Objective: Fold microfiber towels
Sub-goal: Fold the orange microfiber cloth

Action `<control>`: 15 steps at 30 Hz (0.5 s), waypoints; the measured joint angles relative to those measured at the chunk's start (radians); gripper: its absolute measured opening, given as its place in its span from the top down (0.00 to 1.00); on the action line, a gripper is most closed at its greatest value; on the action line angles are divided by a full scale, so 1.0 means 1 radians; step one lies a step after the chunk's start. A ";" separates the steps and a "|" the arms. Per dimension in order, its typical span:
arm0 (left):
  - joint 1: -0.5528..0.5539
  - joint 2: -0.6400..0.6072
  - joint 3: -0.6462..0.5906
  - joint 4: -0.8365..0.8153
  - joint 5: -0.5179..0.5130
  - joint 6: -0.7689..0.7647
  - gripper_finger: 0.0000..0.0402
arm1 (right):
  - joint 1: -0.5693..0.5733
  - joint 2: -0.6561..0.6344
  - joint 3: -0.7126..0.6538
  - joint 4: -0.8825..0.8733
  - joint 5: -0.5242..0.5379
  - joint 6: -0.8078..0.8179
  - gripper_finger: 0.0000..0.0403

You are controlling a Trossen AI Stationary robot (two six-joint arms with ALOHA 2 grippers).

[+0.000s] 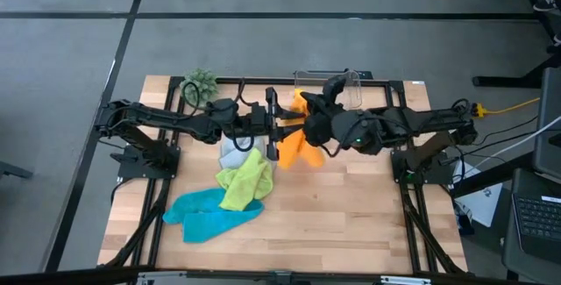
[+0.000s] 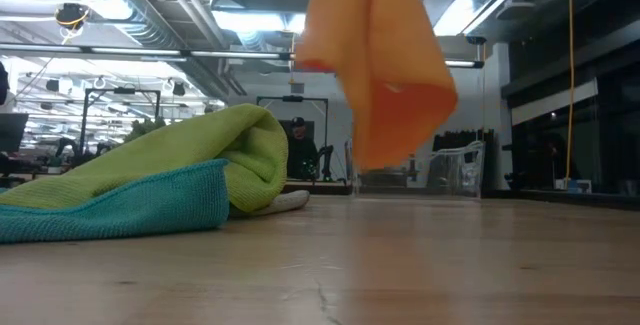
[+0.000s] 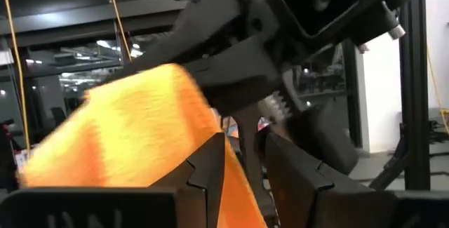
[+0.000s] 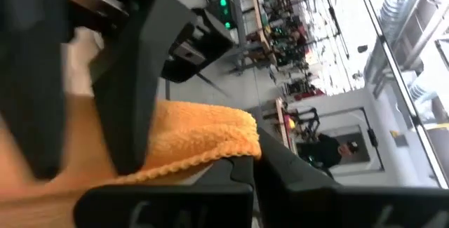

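A wooden table (image 1: 351, 224) in a black frame stands on a grey floor, with a workshop hall visible behind it in the low view. Going from the left: a small green fuzzy plant (image 1: 201, 83) sits at the far-left corner. The left claw (image 1: 271, 110) reaches in toward the middle and its fingers (image 3: 210, 172) stand either side of an edge of the orange towel (image 1: 296, 147), partly parted; I cannot tell whether they truly pinch it. Below that arm, on the table, lie three towels in a loose heap: the light grey towel (image 1: 231, 155) farthest back, the lime green towel (image 1: 244, 182) draped over it, and the turquoise towel (image 1: 209, 217) nearest the front edge. At centre the orange one hangs clear of the table, its long axis vertical, free end drooping. The right claw (image 1: 317, 123) is clenched on its upper hem, just beside the left claw, so both arms are at the cloth. A clear plastic box (image 1: 351, 88) stands behind.

Count: four towels, one lifted, three lying; one plant; one box; two arms.

The coming fold likely turns on the two claws spreading the top hem apart sideways.
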 joint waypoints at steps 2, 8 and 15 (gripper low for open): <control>0.000 0.001 0.000 0.003 -0.003 0.002 0.76 | -0.010 0.018 0.000 0.000 0.010 -0.002 1.00; 0.000 0.001 0.000 -0.034 -0.138 0.004 0.76 | -0.010 0.042 0.000 0.000 0.010 -0.073 1.00; 0.006 0.001 0.000 -0.061 -0.191 0.029 0.76 | -0.009 0.039 0.000 0.001 0.184 -0.038 1.00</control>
